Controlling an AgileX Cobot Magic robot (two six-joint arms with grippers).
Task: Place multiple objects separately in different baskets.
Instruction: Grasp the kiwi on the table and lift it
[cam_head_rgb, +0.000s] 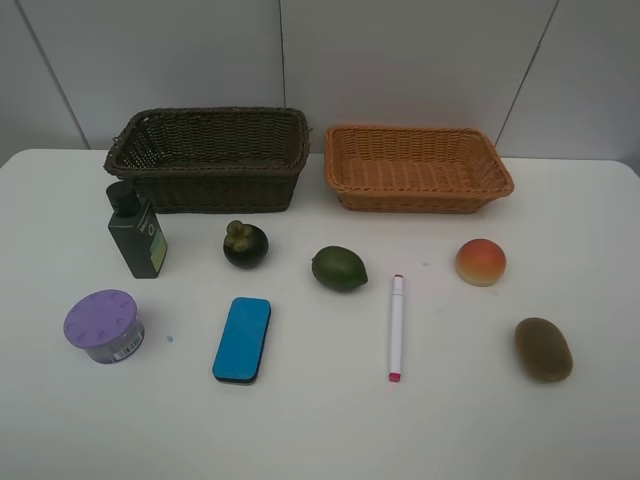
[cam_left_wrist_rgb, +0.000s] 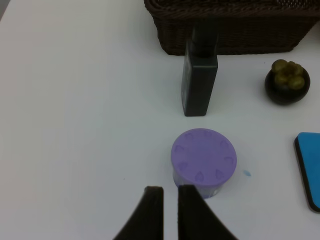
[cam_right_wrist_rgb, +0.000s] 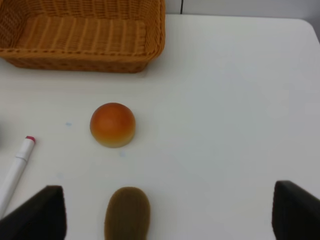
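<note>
white marker (cam_head_rgb: 396, 326) lying lengthwise toward orange-tan basket (cam_head_rgb: 418, 198), blue eraser (cam_head_rgb: 242, 339) nearly parallel

Looks like a lab or test room: a bare white bench (cam_head_rgb: 320, 430) against a plain pale panelled wall (cam_head_rgb: 400, 60). On it stand a dark basket (cam_head_rgb: 210, 190) and an orange basket (cam_head_rgb: 420, 198), with a kiwi (cam_head_rgb: 543, 349), an eraser (cam_head_rgb: 242, 339) and a marker (cam_head_rgb: 396, 327) spaced apart like test props.
</note>
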